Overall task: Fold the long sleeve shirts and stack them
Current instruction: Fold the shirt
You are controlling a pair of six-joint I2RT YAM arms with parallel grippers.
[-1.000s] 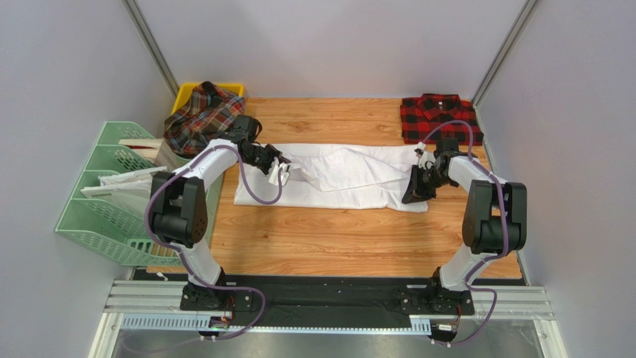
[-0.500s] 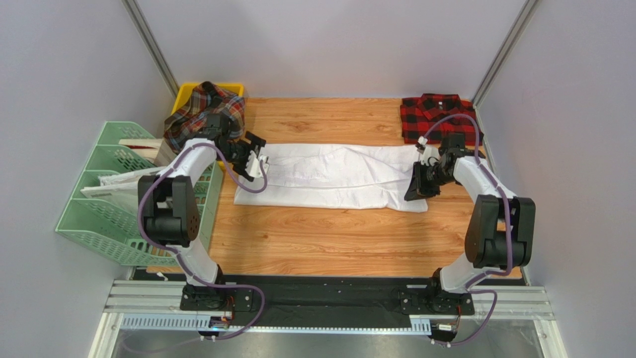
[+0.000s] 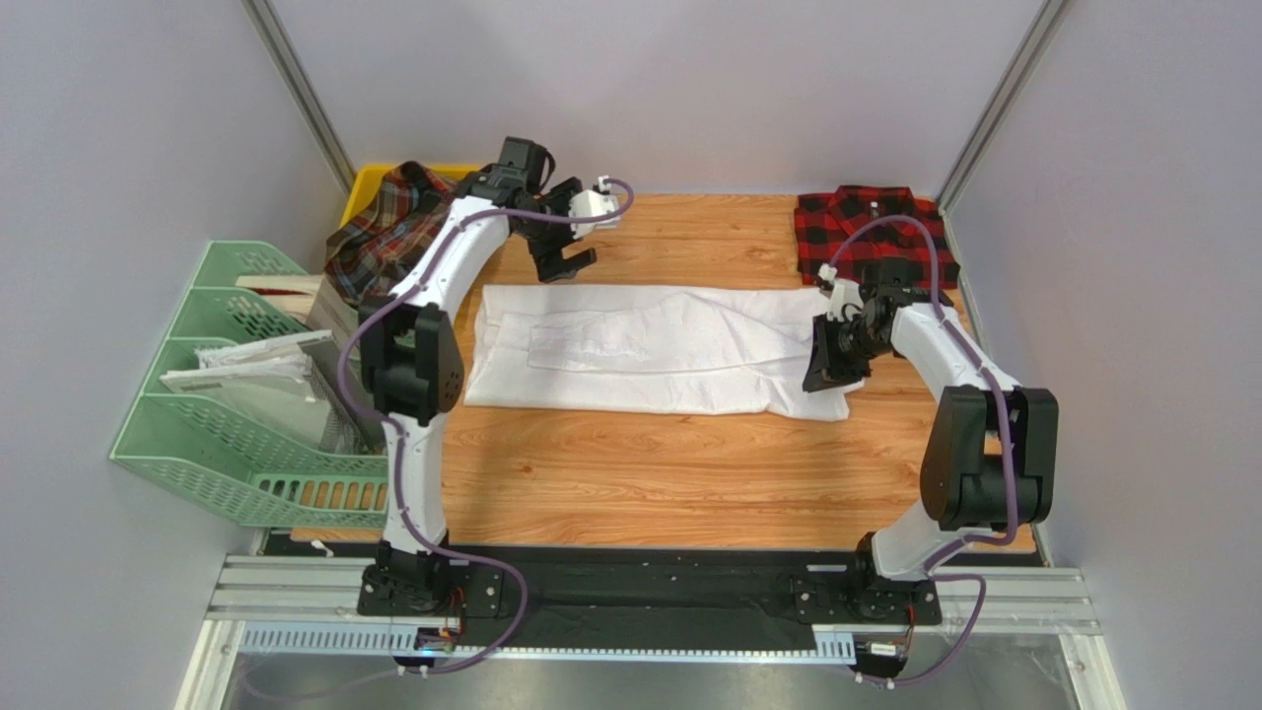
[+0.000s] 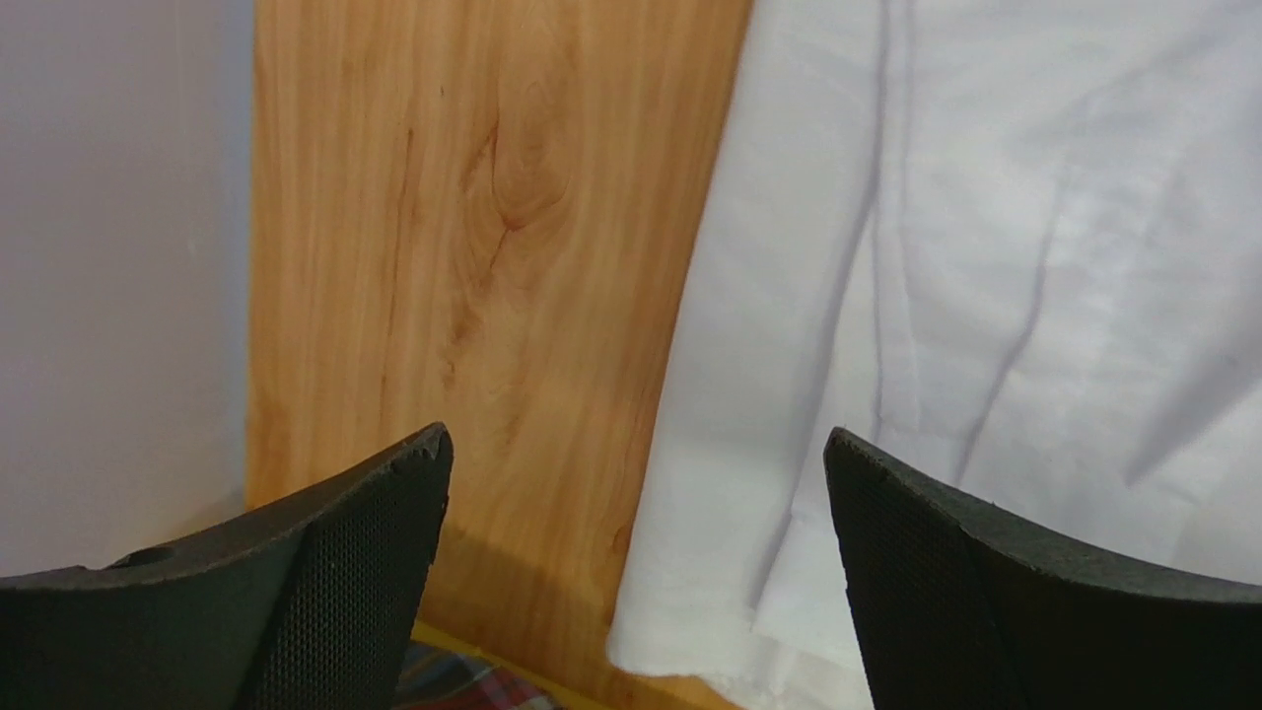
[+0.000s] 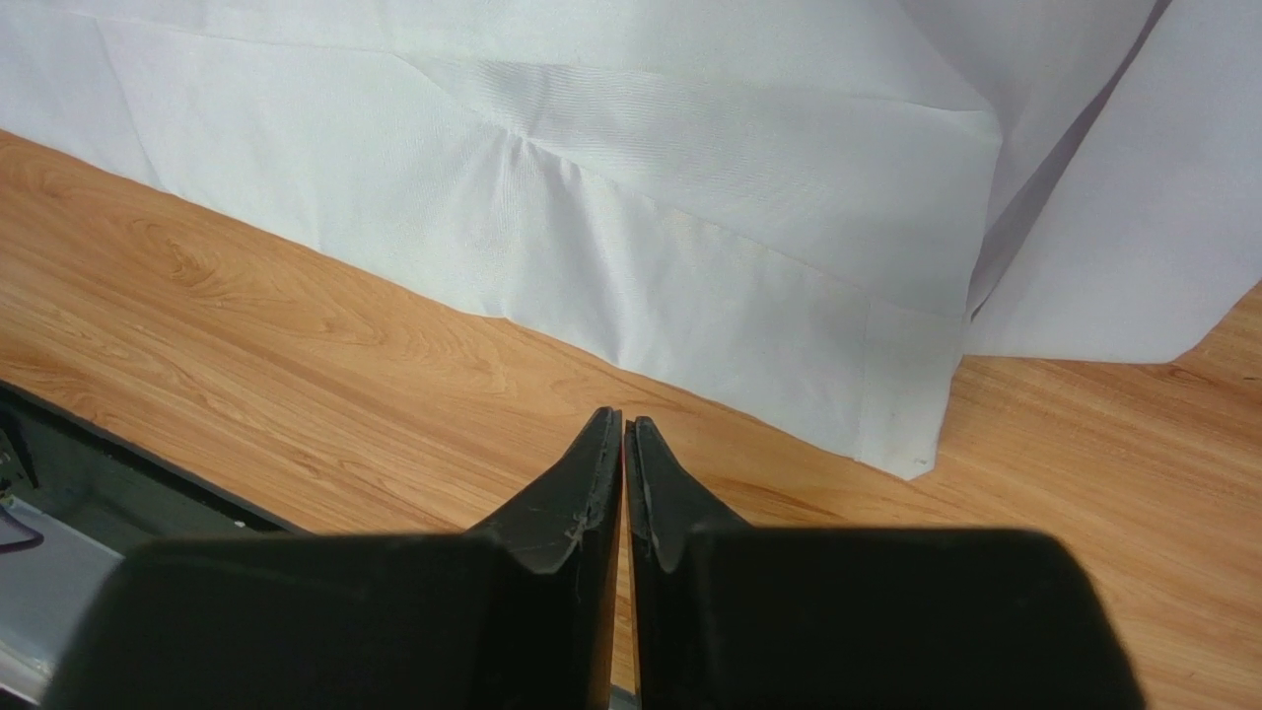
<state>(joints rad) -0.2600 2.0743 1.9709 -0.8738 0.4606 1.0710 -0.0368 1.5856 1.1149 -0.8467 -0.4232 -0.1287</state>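
nearest the arm bases there's just a bare strip of wooden counter (image 3: 667, 474). past that, across the middle, the white shirt (image 3: 652, 355) lies flat as one long band running left to right. so it's folded lengthwise but not yet across, by the look of it. the fabric is plain, thin and woven, with soft creases and a narrower piece laid along the top. at the right-hand end the layers overlap and a corner sticks out past the rest.

the right end effector (image 5: 622, 429) sits low at that end, fingers pressed together with nothing between them, tips over bare wood just beside the hem. the left end effector (image 4: 637, 444) hangs above the far left edge of the shirt, fingers wide apart and empty.

at the back, the red-and-black checked shirt (image 3: 871, 237) is in the far right corner and looks folded into a tidy rectangle, collar up. i'd guess that's the start of the stack. the tartan shirt (image 3: 393, 230) is in a heap on the yellow bin (image 3: 365, 190) at far left, not folded at all.

my read: one shirt done, one halfway, one untouched, and nothing stacked yet.
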